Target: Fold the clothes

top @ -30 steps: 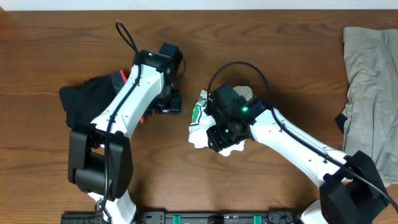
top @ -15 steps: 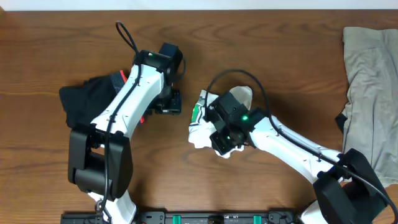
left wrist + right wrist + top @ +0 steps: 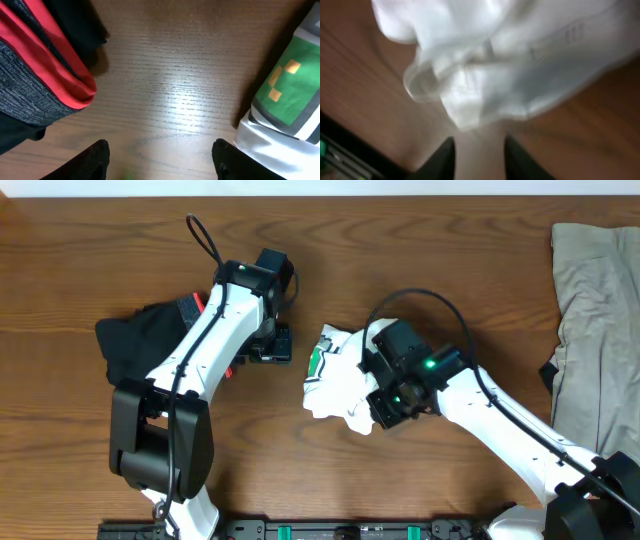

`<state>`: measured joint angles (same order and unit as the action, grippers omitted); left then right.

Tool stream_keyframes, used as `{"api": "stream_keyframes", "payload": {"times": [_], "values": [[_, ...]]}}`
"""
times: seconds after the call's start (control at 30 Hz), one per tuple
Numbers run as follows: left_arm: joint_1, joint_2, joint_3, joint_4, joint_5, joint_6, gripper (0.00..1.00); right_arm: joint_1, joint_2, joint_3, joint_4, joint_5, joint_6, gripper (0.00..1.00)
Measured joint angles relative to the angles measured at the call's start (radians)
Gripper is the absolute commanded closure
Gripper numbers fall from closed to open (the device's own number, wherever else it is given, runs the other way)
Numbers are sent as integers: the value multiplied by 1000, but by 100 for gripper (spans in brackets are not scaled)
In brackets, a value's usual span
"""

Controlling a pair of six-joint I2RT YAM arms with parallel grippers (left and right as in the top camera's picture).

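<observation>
Spreading across the whole overhead view, the brown wooden table (image 3: 420,260) carries everything. A khaki-grey garment (image 3: 590,310) lies loosely along the right edge of the frame, from upper right to lower right, well apart from both grippers. The 2 white arms come up from the bottom edge: the left arm (image 3: 210,345) leans over the left half, and the right arm (image 3: 510,425) slants in from the lower right toward the centre. The black shorts (image 3: 130,345) sit bunched at centre left, partly under the left arm. The white T-shirt (image 3: 335,380) is crumpled in a small heap at the centre of the frame, between the 2 grippers. The left gripper (image 3: 162,152) is over bare wood between shorts and T-shirt, its fingers spread wide with nothing between them. The right gripper (image 3: 480,157) sits at the lower right of the heap, part open, with the white fabric ahead of its fingers in a blurred wrist view. In the left wrist view the shorts' grey and red waistband (image 3: 50,85) fills the upper left, and a green print (image 3: 285,85) with small orange squares shows on the T-shirt at the right edge.
</observation>
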<state>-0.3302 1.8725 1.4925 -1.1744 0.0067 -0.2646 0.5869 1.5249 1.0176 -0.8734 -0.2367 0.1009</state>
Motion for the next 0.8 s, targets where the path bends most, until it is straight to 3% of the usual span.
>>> {"api": "stream_keyframes", "payload": {"times": [0.3, 0.8], "values": [[0, 0, 0, 1, 0, 0, 32, 0, 57, 0, 178, -51, -34, 67], [0, 0, 0, 1, 0, 0, 32, 0, 155, 0, 123, -216, -183, 70]]}}
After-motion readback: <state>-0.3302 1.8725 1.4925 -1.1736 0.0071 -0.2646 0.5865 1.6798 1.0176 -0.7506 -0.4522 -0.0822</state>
